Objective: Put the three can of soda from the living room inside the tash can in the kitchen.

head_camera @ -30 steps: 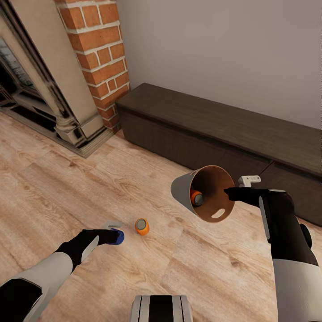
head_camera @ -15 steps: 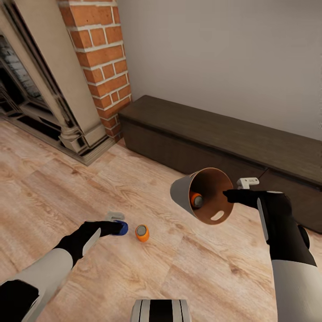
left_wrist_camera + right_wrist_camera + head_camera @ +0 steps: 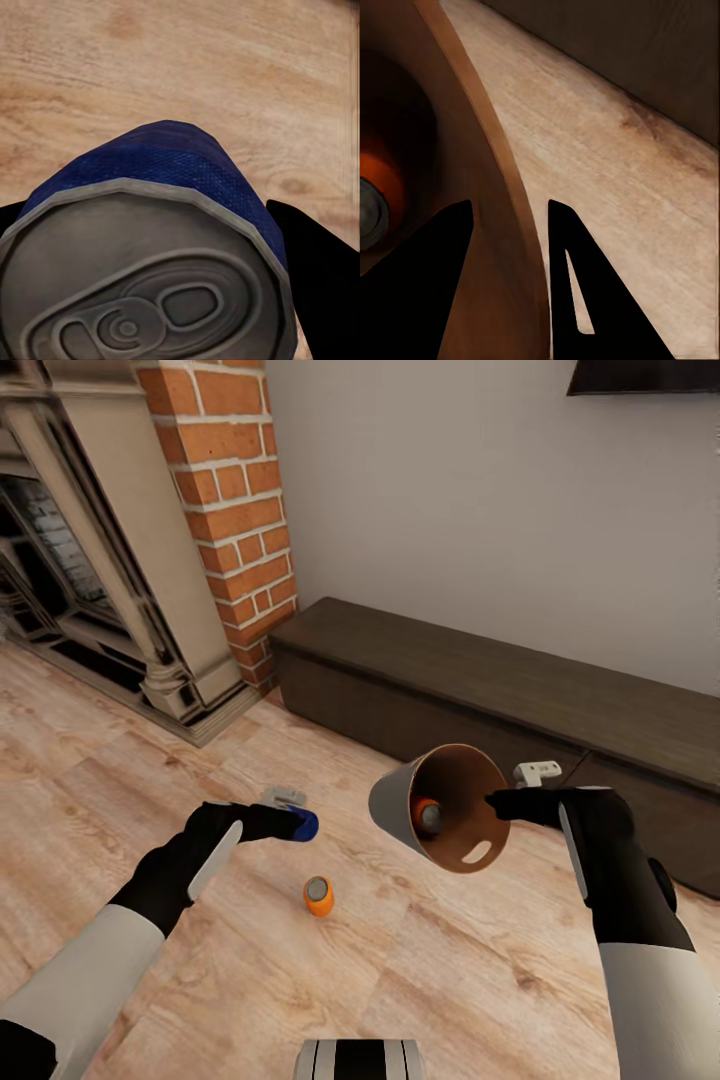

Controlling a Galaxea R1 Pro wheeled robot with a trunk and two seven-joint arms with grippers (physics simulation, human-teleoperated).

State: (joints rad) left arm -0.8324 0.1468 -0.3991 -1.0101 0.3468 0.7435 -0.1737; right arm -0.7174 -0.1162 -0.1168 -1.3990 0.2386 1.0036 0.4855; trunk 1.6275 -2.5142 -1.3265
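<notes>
One bright orange soda can (image 3: pixel 428 816) already inside the tilted pale grey tapered bin (image 3: pixel 400 804), right gripper (image 3: pixel 497 803) pinching its rim. Left gripper (image 3: pixel 287 822) clamps the dark blue can (image 3: pixel 304 825) above the floor. Second orange can (image 3: pixel 318 895) stands near, unpicked.

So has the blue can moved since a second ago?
Yes. The blue can, in the left gripper, has lifted off the floor, away from the standing orange can.

We can read no text, label or number here. The blue can (image 3: pixel 150 247) shows us a grey top with a pull tab.
</notes>
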